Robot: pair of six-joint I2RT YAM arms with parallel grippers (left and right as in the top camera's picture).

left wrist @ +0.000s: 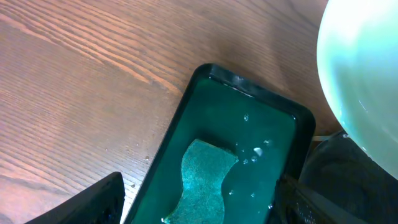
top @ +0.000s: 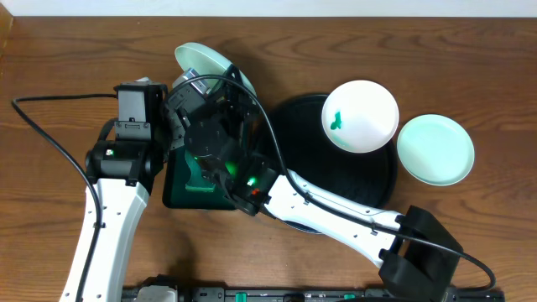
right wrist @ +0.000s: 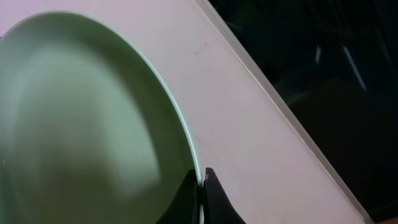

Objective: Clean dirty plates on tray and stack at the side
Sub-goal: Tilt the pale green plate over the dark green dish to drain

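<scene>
One mint plate (top: pixel 435 149) lies on the desk (top: pixel 50 50) just beside the black tray (top: pixel 361 178), done by my reckoning. The white plate (top: pixel 369 113), smeared green, waits on the tray. The right wrist view shows my right end effector (right wrist: pixel 202 186) pinching the tilted mint plate (right wrist: pixel 93 124) by its rim. The left wrist view shows the left end effector (left wrist: pixel 200 202) spread wide above the sponge (left wrist: pixel 202 174).

One plate (top: pixel 361 116) lies on the tray (top: pixel 369 180), a second plate (top: pixel 435 149) beside it.
</scene>
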